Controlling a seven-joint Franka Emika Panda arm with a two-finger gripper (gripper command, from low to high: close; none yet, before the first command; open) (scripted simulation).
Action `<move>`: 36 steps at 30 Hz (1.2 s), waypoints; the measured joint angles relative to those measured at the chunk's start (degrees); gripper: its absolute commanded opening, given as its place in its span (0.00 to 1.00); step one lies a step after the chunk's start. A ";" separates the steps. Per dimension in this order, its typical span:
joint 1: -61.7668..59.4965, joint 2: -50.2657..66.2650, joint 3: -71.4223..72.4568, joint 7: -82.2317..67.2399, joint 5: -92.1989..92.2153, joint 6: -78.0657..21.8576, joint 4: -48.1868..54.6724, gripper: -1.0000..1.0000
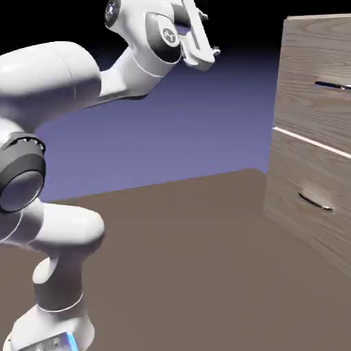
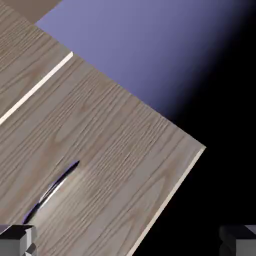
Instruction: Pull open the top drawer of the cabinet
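Note:
The cabinet (image 1: 301, 41) stands at the exterior view's right, pale wood grain, reaching past the frame. Its top drawer (image 1: 308, 103) is flush with the front and carries a slim dark bar handle (image 1: 332, 85). My gripper (image 1: 209, 38) hangs high in the air, well to the left of the cabinet and touching nothing. In the hand view the top drawer (image 2: 115, 150) fills the left half at a slant, with its handle (image 2: 50, 192) low on the left. Both grey fingertips (image 2: 17, 240) sit far apart at the bottom corners. My gripper (image 2: 128, 244) is open with nothing between them.
Below a light seam (image 1: 312, 142) is a second drawer front with a bowed silver handle (image 1: 315, 200). The brown table (image 1: 178, 260) stretches between the robot's base and the cabinet. The seam (image 2: 35, 90) also crosses the hand view's upper left.

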 measured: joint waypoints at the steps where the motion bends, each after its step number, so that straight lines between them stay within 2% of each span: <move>1: 1.60 -0.54 -0.91 -2.49 -1.83 -0.45 0.93 0.50; 36: 57.61 -19.55 -32.60 -89.70 -65.73 -16.35 33.40 0.50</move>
